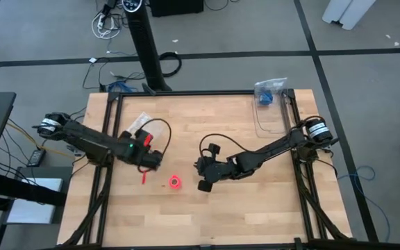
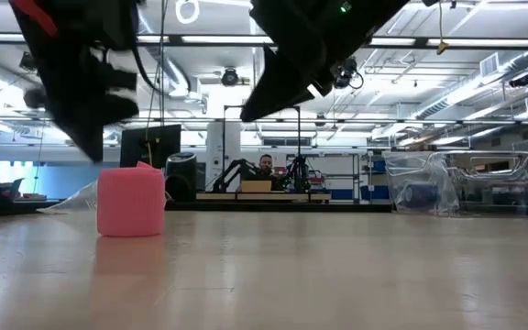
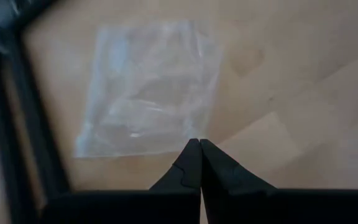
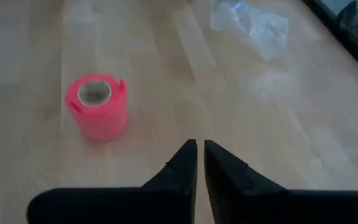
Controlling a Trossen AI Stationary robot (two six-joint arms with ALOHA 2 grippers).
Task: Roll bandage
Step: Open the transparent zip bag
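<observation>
The bandage [image 1: 176, 182] sits as a tight pink roll, upright on the wooden surface [image 1: 255, 208], right between the two arms and touched by neither. Left pincer [image 3: 199, 146] is pressed closed and empty, hovering by the clear plastic bag [image 3: 148, 87] near the surface's left rail. Right pincer [image 4: 200, 148] is also pinched together, holding nothing, just beside the roll (its hollow core faces up). A transparent container [image 1: 268, 104] stands at the far right corner, well clear. Beyond the surface: a person [image 2: 265, 166] seated among desks under bright ceiling lights
</observation>
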